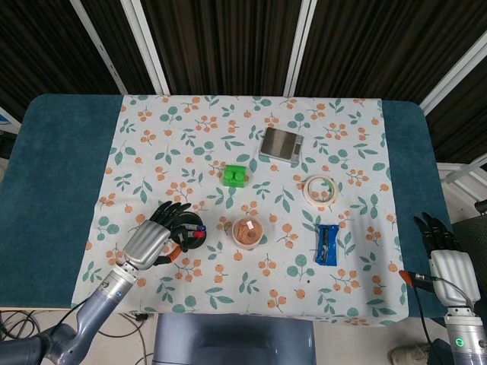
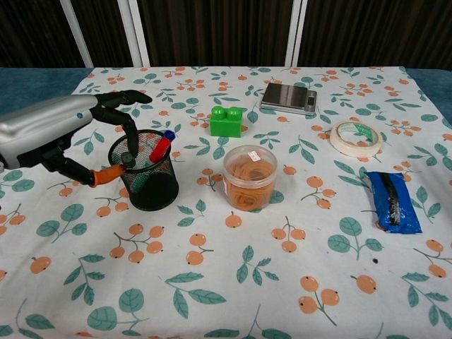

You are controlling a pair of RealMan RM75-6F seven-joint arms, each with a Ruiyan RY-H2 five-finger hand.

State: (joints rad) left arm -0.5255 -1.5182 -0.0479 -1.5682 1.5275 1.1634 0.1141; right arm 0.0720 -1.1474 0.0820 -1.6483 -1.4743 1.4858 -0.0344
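Observation:
A black mesh pen cup stands at the front left of the flowered cloth, with a red marker and a blue-capped pen in it. My left hand pinches the dark end of another marker standing in it: the orange-tipped thumb lies against one side and a finger against the other, while the other fingers arch over the cup. In the head view the same left hand partly covers the cup. My right hand hangs off the table's right edge with its fingers straight and holds nothing. It does not show in the chest view.
Right of the cup is a clear tub of rubber bands. Behind it are a green brick and a small silver scale. A tape roll and a blue pouch lie at the right.

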